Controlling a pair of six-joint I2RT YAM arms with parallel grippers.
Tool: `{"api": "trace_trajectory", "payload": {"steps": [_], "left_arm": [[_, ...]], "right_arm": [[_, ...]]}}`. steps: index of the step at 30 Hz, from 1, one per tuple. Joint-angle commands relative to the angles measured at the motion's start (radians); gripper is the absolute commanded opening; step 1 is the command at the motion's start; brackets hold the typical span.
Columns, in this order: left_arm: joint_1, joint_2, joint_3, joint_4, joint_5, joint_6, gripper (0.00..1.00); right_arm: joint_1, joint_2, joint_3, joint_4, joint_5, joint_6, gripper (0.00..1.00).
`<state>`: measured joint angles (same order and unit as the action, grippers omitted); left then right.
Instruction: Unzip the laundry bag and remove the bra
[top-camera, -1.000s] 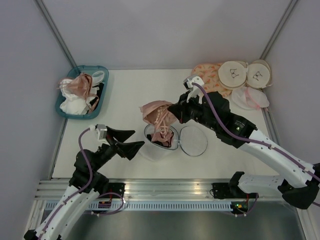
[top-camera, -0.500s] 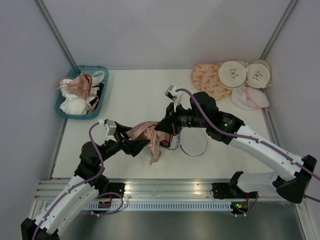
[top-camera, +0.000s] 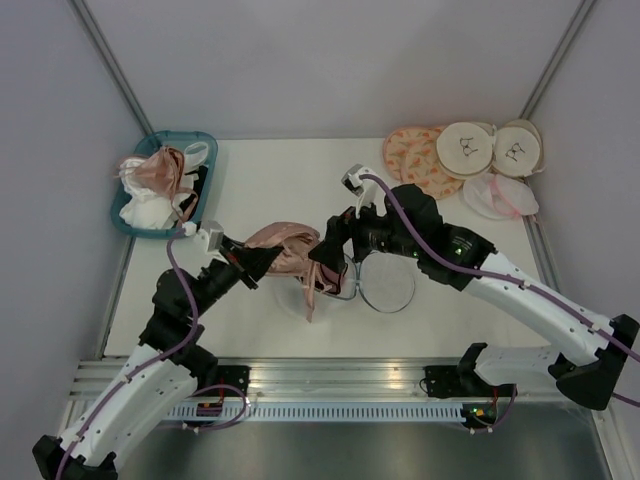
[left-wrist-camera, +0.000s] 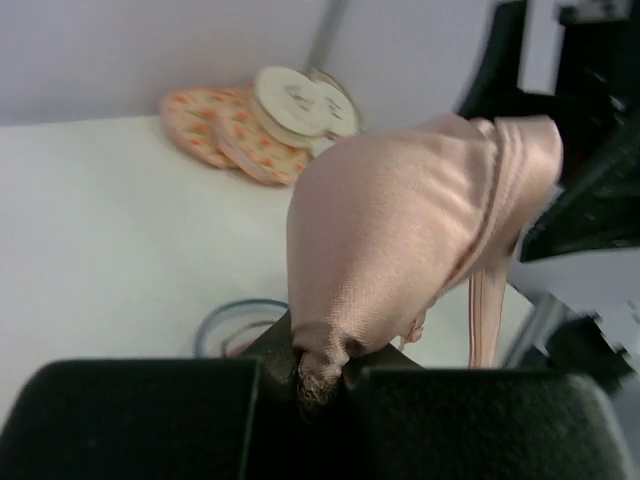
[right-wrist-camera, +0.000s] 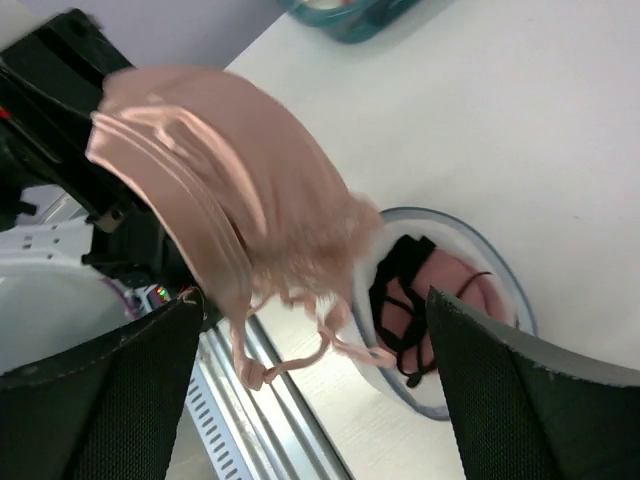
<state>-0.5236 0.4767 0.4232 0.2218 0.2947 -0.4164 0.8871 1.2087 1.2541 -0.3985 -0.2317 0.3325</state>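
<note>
**Item 1.** Peach satin bra: held above the white worktop, near centre, just left of the bag. One cup edge is pinched in the left end effector, and a strap hangs down towards the near edge. In the left wrist view the fabric is seen bunched between the two closed black fingers.

**Item 2.** Left end effector: closed on the peach satin bra, pointed to the right.

**Item 3.** Right end effector: jaws spread wide, nothing gripped. It is placed just right of the bra and over the opening of the bag. In the right wrist view both fingers are seen apart, with the bra between and beyond them.

**Item 4.** Translucent white mesh drum-shaped laundry bag with dark blue-grey zipped rim: set on the worktop near centre, unzipped. Its round mesh lid is laid flat to the right. A pink and black garment is seen inside.

**Item 5.** Teal plastic basket: at the far left, filled with mixed pink, white and black garments.

**Item 6.** Peach patterned round pouches and cream round pouches with black marks: grouped at the far right, with a pale mesh pouch just nearer.
</note>
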Motion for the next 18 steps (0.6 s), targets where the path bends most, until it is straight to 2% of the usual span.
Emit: {"api": "trace_trajectory", "payload": {"steps": [1, 6, 10, 12, 15, 16, 18], "left_arm": [[0.002, 0.026, 0.107, -0.093, -0.351, 0.059, 0.02], [0.007, 0.140, 0.219, -0.111, -0.673, 0.111, 0.02], [0.039, 0.262, 0.305, -0.036, -0.837, 0.183, 0.02], [0.100, 0.353, 0.374, -0.027, -0.906, 0.192, 0.02], [0.227, 0.471, 0.469, -0.019, -0.888, 0.163, 0.02], [0.303, 0.506, 0.524, -0.028, -0.867, 0.136, 0.02], [0.367, 0.597, 0.577, -0.044, -0.807, 0.119, 0.02]], "right_arm": [[-0.002, -0.109, 0.038, -0.031, 0.276, 0.008, 0.98], [-0.002, -0.188, 0.015, -0.060, 0.318, 0.014, 0.98], [-0.002, -0.265, -0.025, -0.085, 0.339, 0.036, 0.98], [-0.002, -0.290, -0.051, -0.097, 0.359, 0.046, 0.98], [-0.002, -0.333, -0.091, -0.112, 0.359, 0.053, 0.98], [-0.002, -0.345, -0.097, -0.128, 0.364, 0.057, 0.98], [0.000, -0.354, -0.119, -0.140, 0.361, 0.062, 0.98]]}}
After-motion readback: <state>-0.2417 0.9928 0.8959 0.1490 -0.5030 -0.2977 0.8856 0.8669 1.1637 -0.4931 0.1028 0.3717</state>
